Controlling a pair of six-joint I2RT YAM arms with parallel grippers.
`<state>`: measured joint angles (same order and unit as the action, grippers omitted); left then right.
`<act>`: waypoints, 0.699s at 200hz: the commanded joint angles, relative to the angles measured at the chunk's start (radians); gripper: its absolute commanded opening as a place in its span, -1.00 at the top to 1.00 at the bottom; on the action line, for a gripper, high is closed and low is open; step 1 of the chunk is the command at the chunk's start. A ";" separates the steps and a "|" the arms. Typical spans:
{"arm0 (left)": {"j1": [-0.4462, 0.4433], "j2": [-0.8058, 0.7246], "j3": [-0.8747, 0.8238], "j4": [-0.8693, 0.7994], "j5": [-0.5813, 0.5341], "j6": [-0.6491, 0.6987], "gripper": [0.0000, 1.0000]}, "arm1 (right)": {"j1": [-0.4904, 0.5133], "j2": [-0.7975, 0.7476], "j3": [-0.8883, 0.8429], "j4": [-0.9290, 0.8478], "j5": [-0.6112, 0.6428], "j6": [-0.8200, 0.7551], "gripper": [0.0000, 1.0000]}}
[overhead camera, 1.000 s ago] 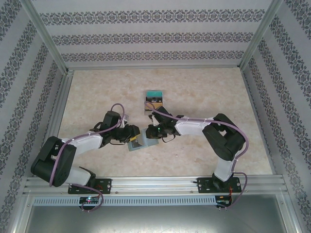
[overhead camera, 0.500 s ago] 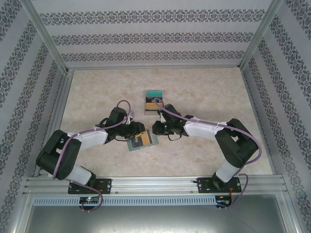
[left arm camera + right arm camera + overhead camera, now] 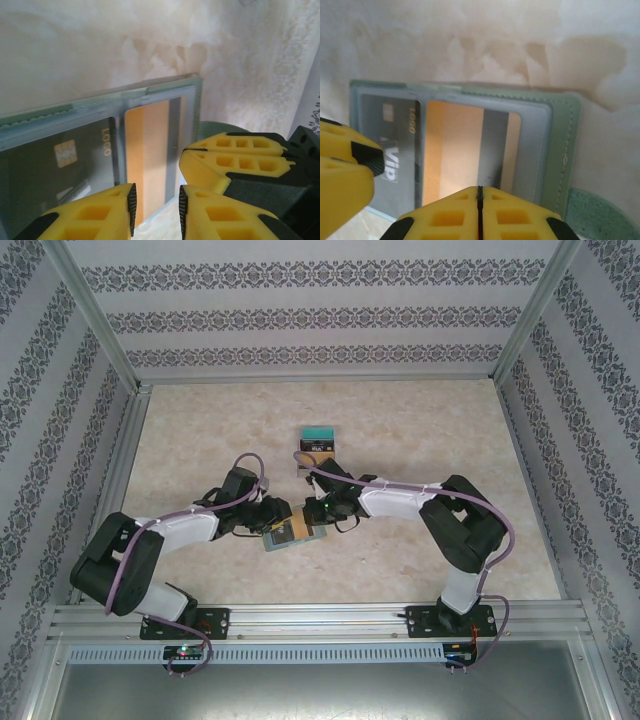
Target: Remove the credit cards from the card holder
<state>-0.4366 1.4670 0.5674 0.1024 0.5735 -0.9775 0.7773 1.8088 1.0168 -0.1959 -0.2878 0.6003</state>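
I am holding both arms [image 3: 180,532] bent inward over the flat card holder [image 3: 560,145], long axis crosswise; left gripper [image 3: 156,212] slightly parted, right gripper [image 3: 480,210] closed, empty.

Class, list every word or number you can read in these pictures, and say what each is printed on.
"LOGO": gold, on the dark card in the holder.
"Vip": pale, on that same card.
Print on the far black card: too small to read.
Orange card: no text seen.

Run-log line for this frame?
card holder: open | orange card, black card: in pockets | left pincer: jaws apart | right pincer: shut at card holder edge
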 commanded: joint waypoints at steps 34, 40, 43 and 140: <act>0.006 0.058 0.012 0.004 0.035 -0.013 0.41 | 0.026 -0.023 0.017 -0.075 0.060 -0.041 0.79; 0.006 0.058 0.014 0.004 0.034 -0.013 0.41 | 0.025 -0.028 0.019 -0.079 0.060 -0.045 0.79; 0.007 0.056 0.014 0.002 0.034 -0.013 0.41 | 0.025 -0.030 0.020 -0.082 0.061 -0.045 0.79; -0.012 0.080 0.037 0.012 0.051 -0.001 0.43 | 0.022 0.014 0.026 -0.081 0.029 -0.056 0.79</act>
<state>-0.4389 1.5219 0.5842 0.1043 0.6022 -0.9771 0.7948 1.7916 1.0210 -0.2733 -0.2462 0.5549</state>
